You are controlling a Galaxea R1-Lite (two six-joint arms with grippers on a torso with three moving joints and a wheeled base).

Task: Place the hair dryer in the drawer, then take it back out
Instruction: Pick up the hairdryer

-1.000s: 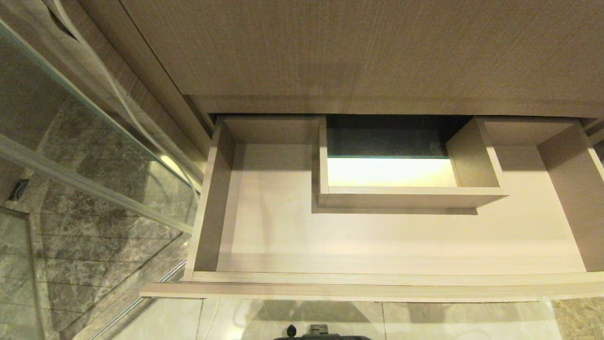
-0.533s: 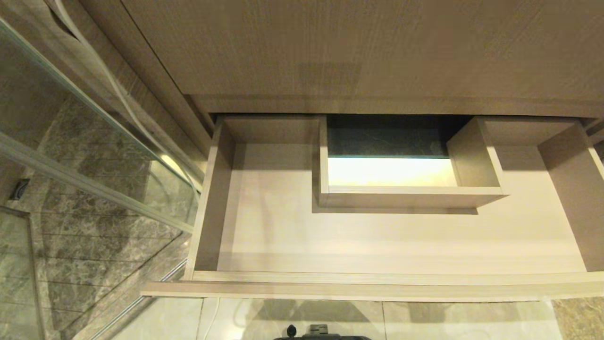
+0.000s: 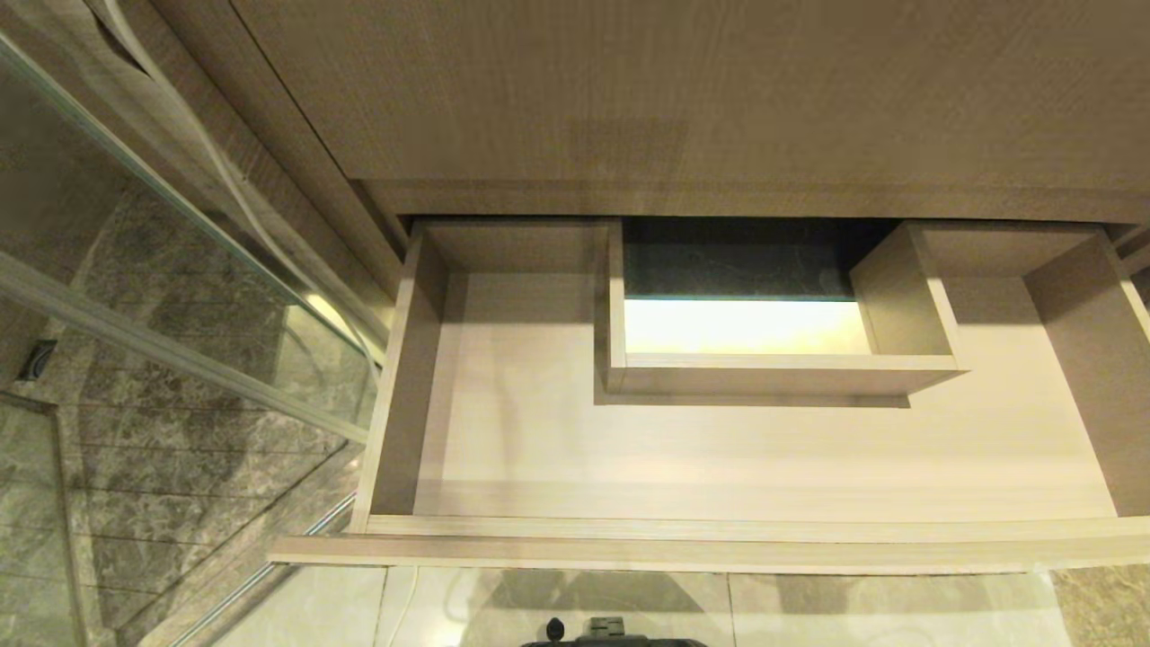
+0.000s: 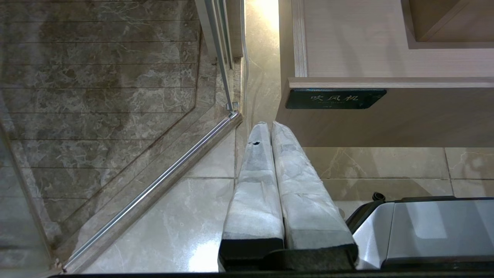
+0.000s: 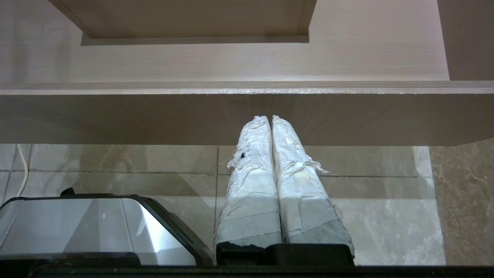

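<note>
The light wood-grain drawer stands pulled out in the head view, its U-shaped floor bare around a central rectangular cutout. The hair dryer is out of view. My left gripper hangs shut below the drawer's left front corner, near the dark label. My right gripper is shut too, its white-wrapped fingers together just in front of the drawer front. Neither holds anything. Neither arm shows in the head view.
A tall wood panel rises behind the drawer. A glass shower door with a metal rail stands to the left over dark marble. A thin white cord hangs near the pale floor tiles. My silver base sits below.
</note>
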